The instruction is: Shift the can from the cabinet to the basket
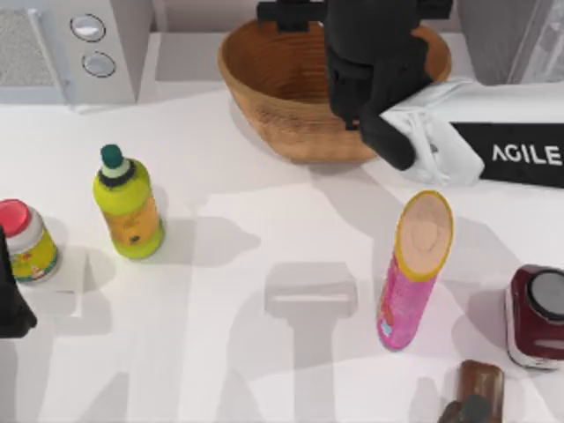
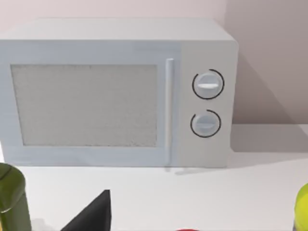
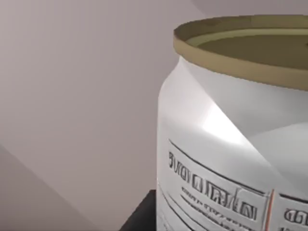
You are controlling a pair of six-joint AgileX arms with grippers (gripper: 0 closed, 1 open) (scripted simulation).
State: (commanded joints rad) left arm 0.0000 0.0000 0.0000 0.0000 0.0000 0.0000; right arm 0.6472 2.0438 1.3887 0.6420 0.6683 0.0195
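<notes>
White bench [image 1: 264,176] seen from above, with a pale wall behind it. At the far left edge the left gripper [image 1: 11,304] sits parked low over the bench; whether it is open or closed cannot be told. Just beside it stands a red-lidded jar [image 1: 26,242]. Behind these, in the back left corner, is a white microwave [image 1: 62,44] with two round knobs. Further right, a green bottle [image 1: 129,204] stands upright on its own.

At back centre is the basket [image 1: 264,79], a wide woven bowl. The right gripper [image 1: 374,123] hangs over the basket's right half, its arm reaching in from the right side. From above, the gripper hides the can. In the right wrist view the can [image 3: 226,144] sits very close to the camera with only wall behind it. The jaws appear to be clamped on the can, though the contact itself is out of sight.

The can's long axis looks close to vertical, tilted a little. Its rimmed end points up and its printed side faces the wrist camera.

Right of centre, nearer the front, a pink tube [image 1: 412,273] stands on the bench. The grey cabinet [image 1: 507,35] fills the back right corner, and a dark red container [image 1: 536,317] sits at the right edge.

Likely risks: the gripper is nearer the basket's right rim than its left, so a release here could clip the rim and send the can rolling across the bench. A drop from this height could also tip the upright can or bounce it. Its smooth metal wall may slip in the grip.
</notes>
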